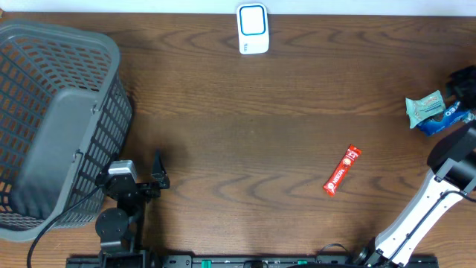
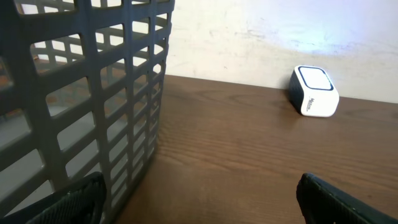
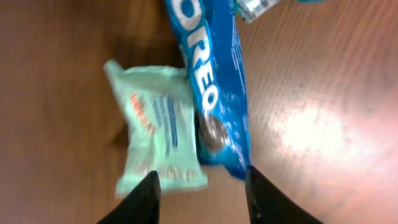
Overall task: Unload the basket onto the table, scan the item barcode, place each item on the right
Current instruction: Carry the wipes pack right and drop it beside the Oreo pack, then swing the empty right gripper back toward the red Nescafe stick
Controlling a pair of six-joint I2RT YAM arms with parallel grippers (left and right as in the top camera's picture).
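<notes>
The right pincer [image 3: 200, 173] is hovering open over the pale green crinkly plastic snack packet [image 3: 158, 134], which looks light, soft and probably slippery. Pinching across its narrow width is advisable.

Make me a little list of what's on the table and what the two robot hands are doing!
basket: gray mesh, table's left side
scanner: white, far edge, alone
red bar: lying flat, right of middle
mint packet: touching the Oreo pack, far right
left gripper: open, empty, beside the basket
right gripper: open, empty, over the two packs
</notes>
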